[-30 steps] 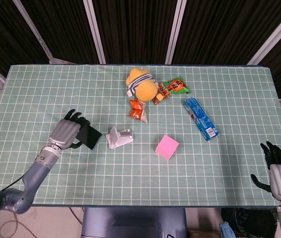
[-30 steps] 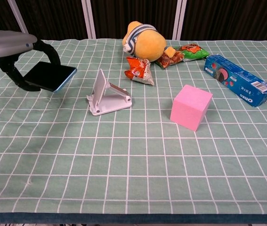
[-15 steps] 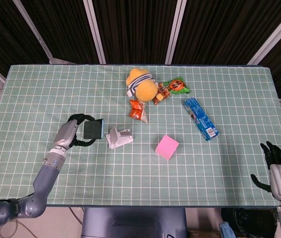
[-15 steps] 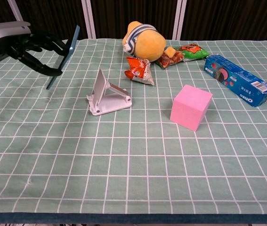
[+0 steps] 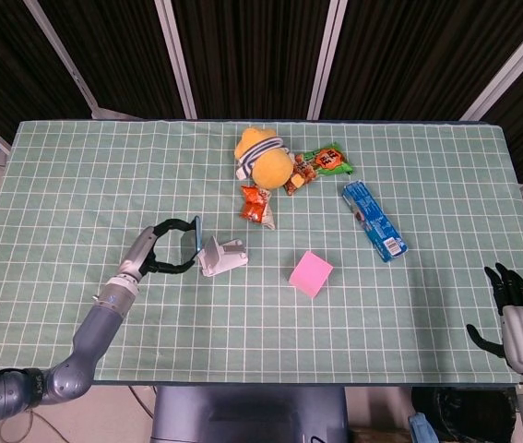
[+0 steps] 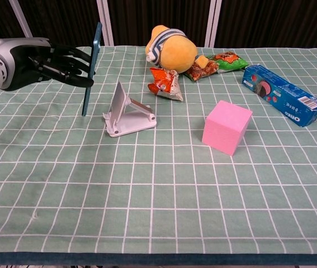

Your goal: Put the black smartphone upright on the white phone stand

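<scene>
Left hand (image 6: 32, 62) sits at the upper left of the chest view, dark fingers (image 6: 69, 56) reaching toward frame right and closed around the black smartphone (image 6: 93, 67). I see the phone edge-on there: standing nearly vertical, long axis up, lifted off the cloth, blue edge toward the camera. In the head view the same hand (image 5: 155, 249) is left of centre with the phone (image 5: 190, 243) at its fingertips.

The phone is just beside the white phone stand (image 6: 126, 110), on the stand's left in both views, and not yet on it. Cannot tell from either view whether phone and stand touch; in the chest view a narrow gap shows between them. The stand rests on the green checked tablecloth (image 6: 158, 184), back plate tilted, base ledge toward frame left.

Further right of the stand, near centre: pink cube (image 6: 227, 127). Above the stand, at upper centre: yellow plush toy (image 6: 173, 49) with an orange snack packet (image 6: 166, 83) in front of it and a green snack packet (image 6: 225, 60) to its right. Blue biscuit box (image 6: 282, 94) lies at the upper right.

My right hand (image 5: 519, 323) shows only in the head view, at the lower right corner over the table, fingers apart, holding nothing.
</scene>
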`<state>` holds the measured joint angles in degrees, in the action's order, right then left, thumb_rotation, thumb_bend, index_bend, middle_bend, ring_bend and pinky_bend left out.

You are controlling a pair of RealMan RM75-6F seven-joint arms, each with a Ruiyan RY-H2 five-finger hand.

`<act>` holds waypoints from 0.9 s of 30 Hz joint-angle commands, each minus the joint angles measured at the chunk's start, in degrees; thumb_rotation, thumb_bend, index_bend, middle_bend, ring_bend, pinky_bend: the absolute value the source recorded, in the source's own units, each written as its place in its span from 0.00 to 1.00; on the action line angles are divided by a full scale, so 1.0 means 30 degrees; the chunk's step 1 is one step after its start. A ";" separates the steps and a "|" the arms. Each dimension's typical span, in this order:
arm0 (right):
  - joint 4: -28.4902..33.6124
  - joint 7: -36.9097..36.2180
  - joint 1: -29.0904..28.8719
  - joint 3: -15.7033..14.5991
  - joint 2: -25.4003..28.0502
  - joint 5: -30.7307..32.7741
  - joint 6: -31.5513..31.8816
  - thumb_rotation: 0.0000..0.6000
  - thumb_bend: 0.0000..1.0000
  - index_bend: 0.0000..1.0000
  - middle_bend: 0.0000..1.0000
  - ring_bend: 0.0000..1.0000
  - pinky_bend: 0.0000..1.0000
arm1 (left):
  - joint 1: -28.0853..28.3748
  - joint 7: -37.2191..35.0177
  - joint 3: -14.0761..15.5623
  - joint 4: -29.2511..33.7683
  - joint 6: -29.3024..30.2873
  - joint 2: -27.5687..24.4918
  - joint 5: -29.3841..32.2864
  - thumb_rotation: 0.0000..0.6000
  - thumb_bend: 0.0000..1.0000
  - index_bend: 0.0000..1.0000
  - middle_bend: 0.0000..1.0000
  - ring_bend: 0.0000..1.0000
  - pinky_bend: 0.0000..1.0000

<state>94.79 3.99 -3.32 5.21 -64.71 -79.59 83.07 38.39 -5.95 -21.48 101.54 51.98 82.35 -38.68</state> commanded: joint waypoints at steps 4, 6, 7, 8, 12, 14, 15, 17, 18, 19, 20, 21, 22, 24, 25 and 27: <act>0.0002 0.0042 -0.0010 0.0009 -0.0006 0.0025 -0.0018 1.00 0.34 0.00 0.00 0.00 0.12 | -0.0002 -0.1300 -0.0382 -0.0380 -0.0641 0.0450 0.0555 1.00 0.43 0.53 0.54 0.09 0.00; 0.0014 0.0042 -0.0010 0.0014 -0.0003 0.0032 -0.0017 1.00 0.34 0.00 0.00 0.00 0.12 | 0.0009 -0.1821 -0.0522 -0.0635 -0.0946 0.0650 0.0702 1.00 0.43 0.53 0.54 0.09 0.00; 0.0020 0.0041 -0.0010 0.0015 -0.0002 0.0035 -0.0019 1.00 0.34 0.00 0.00 0.00 0.12 | 0.0027 -0.1994 -0.0558 -0.0779 -0.1029 0.0765 0.0717 1.00 0.43 0.53 0.54 0.09 0.00; 0.0018 0.0038 -0.0010 0.0015 -0.0001 0.0036 -0.0022 1.00 0.34 0.00 0.00 0.00 0.12 | 0.0040 -0.2081 -0.0569 -0.0862 -0.1067 0.0836 0.0716 1.00 0.43 0.53 0.54 0.09 0.00; 0.0012 0.0050 -0.0016 0.0019 -0.0004 0.0047 -0.0034 1.00 0.34 0.00 0.00 0.00 0.12 | 0.0126 -0.2359 -0.0548 -0.1126 -0.1150 0.1196 0.0633 1.00 0.43 0.53 0.54 0.09 0.00; 0.0013 0.0051 -0.0015 0.0021 -0.0005 0.0051 -0.0033 1.00 0.34 0.00 0.00 0.00 0.12 | 0.0172 -0.2363 -0.0508 -0.1189 -0.1091 0.1337 0.0564 1.00 0.43 0.53 0.54 0.09 0.00; 0.0016 0.0051 -0.0016 0.0022 -0.0006 0.0052 -0.0033 1.00 0.34 0.00 0.00 0.00 0.12 | 0.0198 -0.2373 -0.0499 -0.1218 -0.1045 0.1425 0.0530 1.00 0.43 0.53 0.54 0.09 0.00; 0.0019 0.0042 -0.0015 0.0021 -0.0001 0.0050 -0.0034 1.00 0.34 0.00 0.00 0.00 0.12 | 0.0251 -0.2376 -0.0479 -0.1317 -0.0948 0.1597 0.0515 1.00 0.43 0.53 0.54 0.09 0.00; 0.0022 0.0028 -0.0013 0.0019 0.0002 0.0049 -0.0036 1.00 0.34 0.00 0.00 0.00 0.12 | 0.0285 -0.2352 -0.0456 -0.1378 -0.0918 0.1671 0.0523 1.00 0.43 0.53 0.54 0.09 0.00; 0.0022 0.0019 -0.0013 0.0018 0.0004 0.0048 -0.0039 1.00 0.34 0.00 0.00 0.00 0.12 | 0.0311 -0.2334 -0.0437 -0.1421 -0.0908 0.1724 0.0529 1.00 0.43 0.53 0.54 0.09 0.00; 0.0020 0.0015 -0.0015 0.0018 0.0007 0.0043 -0.0041 1.00 0.34 0.00 0.00 0.00 0.12 | 0.0346 -0.2313 -0.0421 -0.1477 -0.0891 0.1789 0.0537 1.00 0.43 0.53 0.54 0.09 0.00; 0.0020 0.0015 -0.0019 0.0022 0.0007 0.0045 -0.0045 1.00 0.34 0.00 0.00 0.00 0.12 | 0.0376 -0.2290 -0.0405 -0.1524 -0.0866 0.1852 0.0551 1.00 0.43 0.53 0.54 0.09 0.00; 0.0023 0.0007 -0.0018 0.0021 0.0009 0.0047 -0.0047 1.00 0.34 0.00 0.00 0.00 0.12 | 0.0403 -0.2255 -0.0386 -0.1571 -0.0817 0.1916 0.0558 1.00 0.43 0.53 0.54 0.09 0.00; 0.0018 -0.0008 -0.0017 0.0021 0.0012 0.0047 -0.0049 1.00 0.34 0.00 0.00 0.00 0.12 | 0.0450 -0.2158 -0.0329 -0.1676 -0.0710 0.2035 0.0553 1.00 0.43 0.53 0.54 0.09 0.00; 0.0020 -0.0012 -0.0019 0.0022 0.0013 0.0045 -0.0050 1.00 0.34 0.00 0.00 0.00 0.12 | 0.0469 -0.2118 -0.0301 -0.1737 -0.0676 0.2086 0.0531 1.00 0.43 0.53 0.54 0.09 0.00; 0.0022 -0.0018 -0.0021 0.0023 0.0017 0.0044 -0.0055 1.00 0.34 0.00 0.00 0.00 0.12 | 0.0481 -0.2112 -0.0288 -0.1833 -0.0636 0.2163 0.0529 1.00 0.43 0.53 0.54 0.09 0.00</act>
<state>94.85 3.93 -3.38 5.27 -64.66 -79.46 82.91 39.81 -12.30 -22.36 96.08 50.04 88.80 -37.08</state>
